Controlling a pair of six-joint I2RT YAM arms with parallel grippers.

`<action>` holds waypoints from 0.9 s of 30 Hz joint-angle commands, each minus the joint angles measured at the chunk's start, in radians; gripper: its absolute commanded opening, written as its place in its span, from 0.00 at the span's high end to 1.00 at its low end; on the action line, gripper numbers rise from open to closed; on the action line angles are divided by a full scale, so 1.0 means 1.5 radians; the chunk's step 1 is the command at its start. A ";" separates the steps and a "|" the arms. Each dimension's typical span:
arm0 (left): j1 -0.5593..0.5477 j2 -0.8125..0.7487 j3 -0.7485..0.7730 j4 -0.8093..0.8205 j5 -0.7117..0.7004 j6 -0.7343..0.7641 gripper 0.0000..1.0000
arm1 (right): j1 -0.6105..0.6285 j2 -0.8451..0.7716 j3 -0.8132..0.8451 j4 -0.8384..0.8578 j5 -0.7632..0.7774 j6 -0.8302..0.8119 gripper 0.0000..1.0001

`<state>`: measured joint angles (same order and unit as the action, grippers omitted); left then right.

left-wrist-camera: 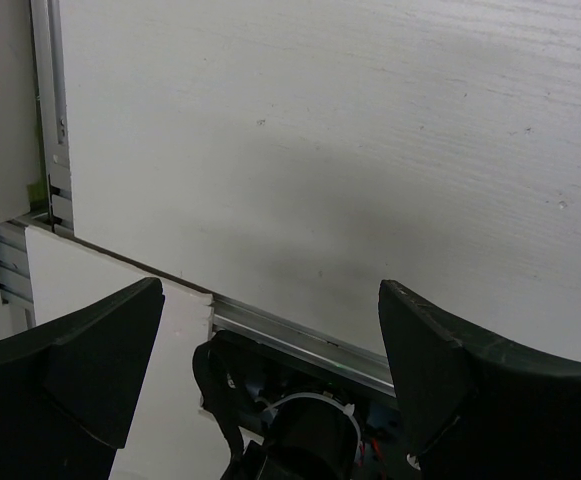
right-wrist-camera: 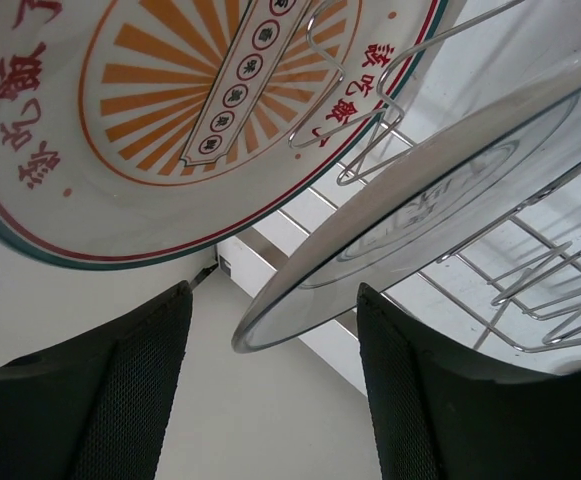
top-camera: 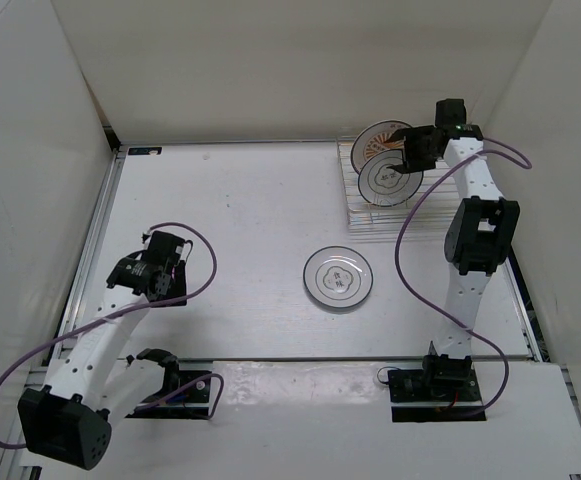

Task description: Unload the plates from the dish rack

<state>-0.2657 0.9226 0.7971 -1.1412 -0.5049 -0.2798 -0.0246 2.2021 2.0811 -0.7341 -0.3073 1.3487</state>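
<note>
The wire dish rack [top-camera: 432, 205] stands at the back right. Two plates stand in it: the orange sunburst plate [top-camera: 374, 143] behind and a white flower-ring plate [top-camera: 387, 181] in front. Another white plate [top-camera: 338, 278] lies flat on the table. My right gripper [top-camera: 407, 150] is open at the rack, its fingers either side of the white plate's rim [right-wrist-camera: 300, 310] without touching it. The sunburst plate [right-wrist-camera: 150, 110] fills the upper left of the right wrist view. My left gripper [top-camera: 166, 292] is open and empty above the table at the left, as the left wrist view [left-wrist-camera: 270, 330] shows.
White walls enclose the table on three sides. A metal rail [top-camera: 98, 235] runs along the left edge. The arm bases [top-camera: 440, 385] and looping purple cables [top-camera: 410, 260] sit near the front edge.
</note>
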 commanded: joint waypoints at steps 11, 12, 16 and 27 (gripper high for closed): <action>0.004 0.010 0.031 -0.017 0.002 -0.010 0.00 | -0.008 -0.008 -0.031 -0.015 0.001 -0.043 0.58; 0.004 0.010 0.031 -0.016 0.001 -0.010 0.00 | -0.009 -0.008 -0.032 -0.021 0.001 -0.045 0.58; 0.003 0.002 0.026 -0.015 0.001 -0.012 0.00 | -0.013 -0.017 -0.035 -0.030 -0.003 -0.054 0.75; 0.004 -0.016 0.010 0.000 0.006 -0.005 0.00 | -0.025 -0.052 -0.029 -0.037 -0.009 -0.058 0.98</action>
<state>-0.2638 0.9211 0.8177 -1.1572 -0.5011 -0.2886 -0.0391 2.1571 2.0457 -0.8055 -0.3740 1.3014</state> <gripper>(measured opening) 0.990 0.169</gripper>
